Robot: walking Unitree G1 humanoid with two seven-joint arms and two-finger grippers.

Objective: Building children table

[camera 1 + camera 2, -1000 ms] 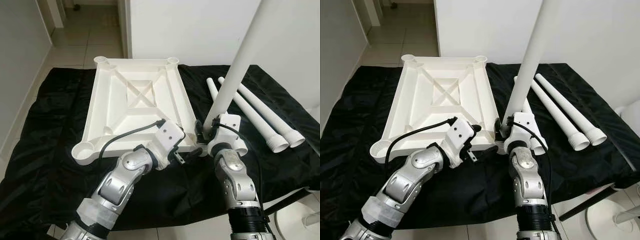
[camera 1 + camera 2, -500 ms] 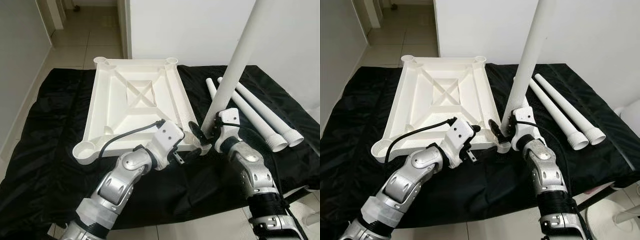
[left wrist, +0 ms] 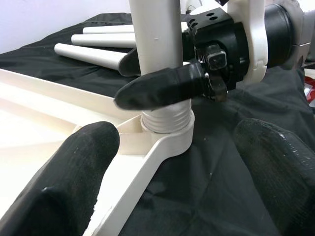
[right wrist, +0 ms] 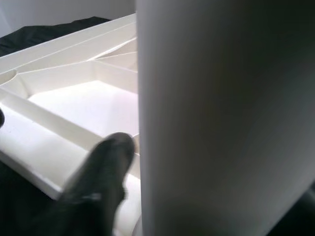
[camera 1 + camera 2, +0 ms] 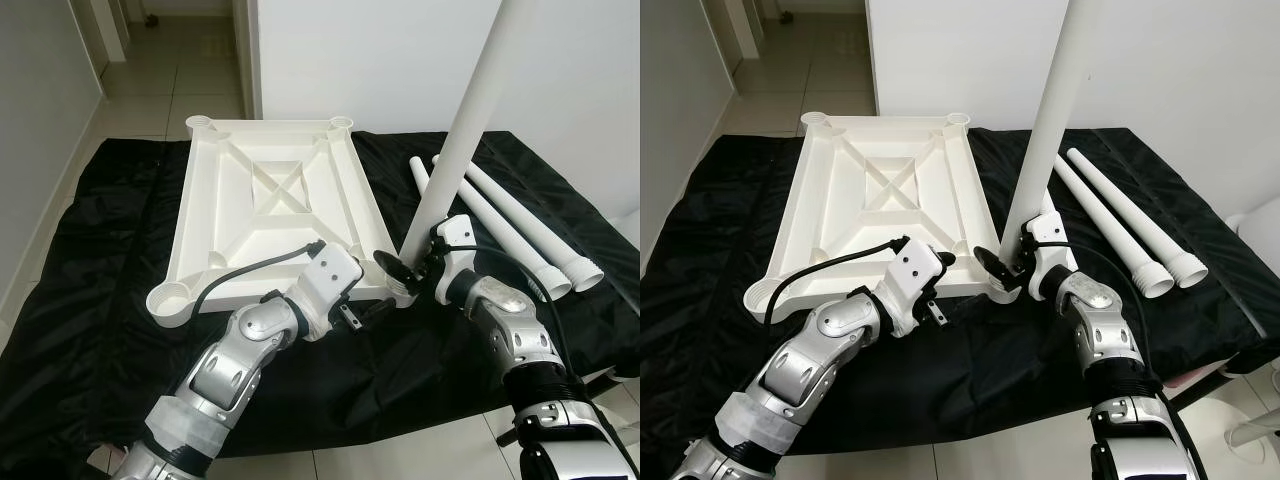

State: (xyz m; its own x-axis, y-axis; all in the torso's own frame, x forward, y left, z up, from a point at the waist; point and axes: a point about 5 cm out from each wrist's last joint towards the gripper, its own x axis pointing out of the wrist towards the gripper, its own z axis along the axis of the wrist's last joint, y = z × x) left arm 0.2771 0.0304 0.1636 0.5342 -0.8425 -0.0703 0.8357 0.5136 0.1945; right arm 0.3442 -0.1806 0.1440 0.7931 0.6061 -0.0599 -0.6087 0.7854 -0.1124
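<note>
A white plastic tabletop (image 5: 280, 215) lies upside down on a black cloth. One white table leg (image 5: 462, 130) stands upright in the near right corner socket (image 3: 165, 130), its thread partly showing. My right gripper (image 5: 405, 268) is open around this leg just above the socket, with one finger (image 3: 162, 88) across its front. My left gripper (image 5: 365, 312) is open at the tabletop's near edge, its fingers (image 3: 74, 182) wide apart and facing the socket. Three loose legs (image 5: 510, 225) lie side by side to the right.
The black cloth (image 5: 90, 260) covers the whole work surface, and its front edge runs just under my arms. A white wall (image 5: 370, 60) stands right behind it. Tiled floor (image 5: 170, 90) leads off at the far left.
My right arm has swung outward to the right and its wrist has turned around the leg, which now stands slightly straighter. The left arm has barely moved.
</note>
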